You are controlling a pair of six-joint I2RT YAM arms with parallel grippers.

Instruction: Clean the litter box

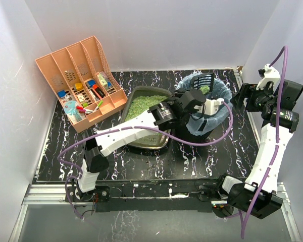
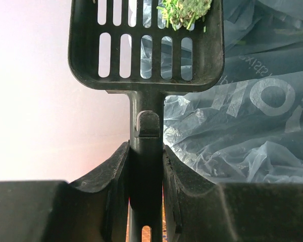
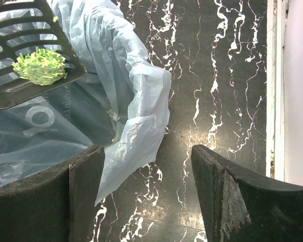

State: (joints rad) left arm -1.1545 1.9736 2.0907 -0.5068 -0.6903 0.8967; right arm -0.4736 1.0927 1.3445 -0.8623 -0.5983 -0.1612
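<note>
At frame centre the litter box [image 1: 152, 145] looks stiff, litter-heavy, best taken by its flared rim; left gripper [image 2: 146, 171] clamps the scoop [image 2: 146, 50] handle, right gripper [image 3: 147, 181] gapes empty

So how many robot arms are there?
2. The left arm reaches over the litter box, the left gripper holding the scoop above the bin. The right arm stands by the right edge of the table, the right gripper open beside the bin.
</note>
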